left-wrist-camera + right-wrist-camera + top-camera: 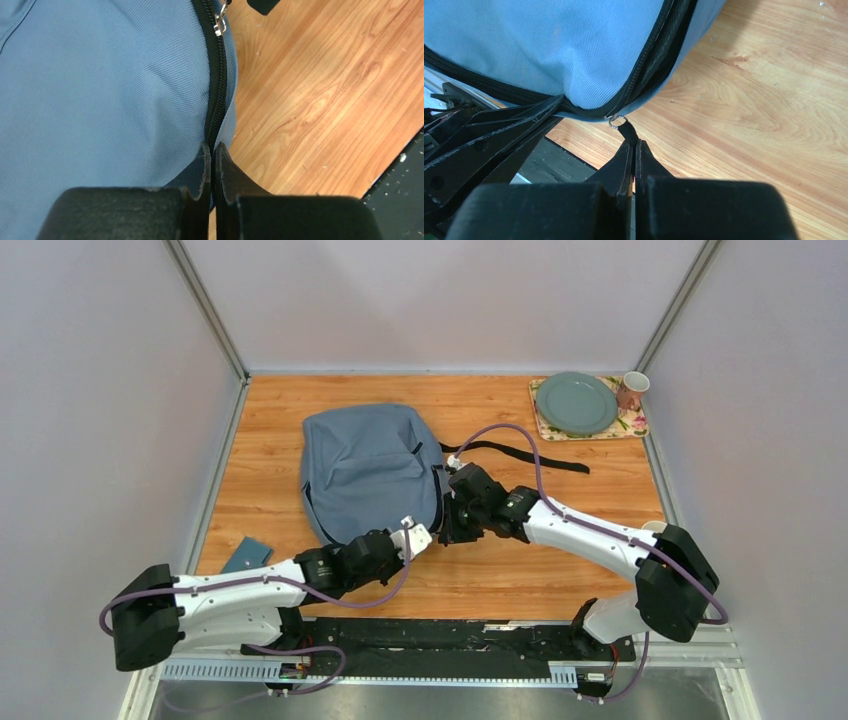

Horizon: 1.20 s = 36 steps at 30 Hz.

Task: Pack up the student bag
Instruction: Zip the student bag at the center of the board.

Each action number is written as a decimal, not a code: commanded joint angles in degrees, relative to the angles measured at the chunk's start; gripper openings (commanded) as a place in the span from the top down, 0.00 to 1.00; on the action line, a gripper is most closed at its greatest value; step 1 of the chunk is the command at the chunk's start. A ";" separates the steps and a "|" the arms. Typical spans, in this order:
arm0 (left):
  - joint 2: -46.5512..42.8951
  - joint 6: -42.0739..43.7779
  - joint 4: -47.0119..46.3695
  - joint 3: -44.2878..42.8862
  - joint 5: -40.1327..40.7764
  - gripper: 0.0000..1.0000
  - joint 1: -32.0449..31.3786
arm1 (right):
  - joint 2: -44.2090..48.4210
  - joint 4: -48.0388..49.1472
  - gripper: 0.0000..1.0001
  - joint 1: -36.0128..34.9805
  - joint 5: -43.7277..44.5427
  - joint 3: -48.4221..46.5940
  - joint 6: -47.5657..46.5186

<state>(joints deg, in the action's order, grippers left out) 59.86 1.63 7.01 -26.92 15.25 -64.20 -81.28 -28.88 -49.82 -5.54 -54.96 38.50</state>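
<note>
The student bag [365,475] lies flat on the wooden table [560,570], left of the middle, its grey-blue cloth facing up and a black strap [530,455] trailing out to its right. Both my claws meet at its near right corner.

My left gripper [212,150] is closed. Through my left wrist camera the two fingers press together right on the dark zip [216,75] where it runs over the bag's edge, blue cloth to the left of them and bare wood to the right. From my right wrist camera the bag's corner draws to a point at those fingertips, so I read it as a pinch on the bag's edge by the zip. A small silver slider [218,25] sits farther up that zip line.

My right gripper [634,145] is closed too, clamped on the black zip pull [623,129], which hangs from a little metal ring [616,121] at the bag's lower edge. The bag sits just ahead of and above my fingertips in that view, the table to the right.

Well away at the far right corner, a grey-green plate [576,403] rests on a flowered placemat [640,425] with a mug [631,390] beside it. A small dark-blue flat item [246,555] lies near my left arm.
</note>
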 commanded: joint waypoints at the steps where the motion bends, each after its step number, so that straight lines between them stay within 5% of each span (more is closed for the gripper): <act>1: -6.23 -5.40 5.12 4.15 0.23 1.00 -0.04 | 0.51 -1.44 1.00 0.60 2.81 -4.18 -1.59; 23: -16.69 -20.35 24.02 3.80 3.21 1.00 -0.04 | 1.03 -1.35 1.00 3.15 6.52 -0.76 -1.41; 24: -18.18 -20.35 23.24 3.89 3.12 0.81 -0.04 | 1.12 -1.00 1.00 3.07 6.42 -0.68 -1.15; 26: -19.68 -20.35 22.18 3.63 2.34 0.67 0.04 | 1.29 0.05 1.00 2.98 3.19 0.02 -0.71; 27: -21.17 -20.35 20.87 3.45 2.16 0.51 -0.04 | 1.47 0.75 1.00 2.98 2.30 0.38 -0.10; 30: -23.11 -19.56 17.01 2.05 0.84 0.38 -0.04 | 2.35 2.78 1.00 2.98 -0.08 2.31 0.96; 36: -19.53 -15.87 9.01 -2.08 -3.90 0.35 -0.04 | 3.66 3.92 1.00 2.89 -1.31 4.42 1.66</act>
<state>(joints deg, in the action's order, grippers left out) 37.52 -16.99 23.18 -24.21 14.74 -64.25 -80.20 -27.00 -47.37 -6.11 -51.40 39.24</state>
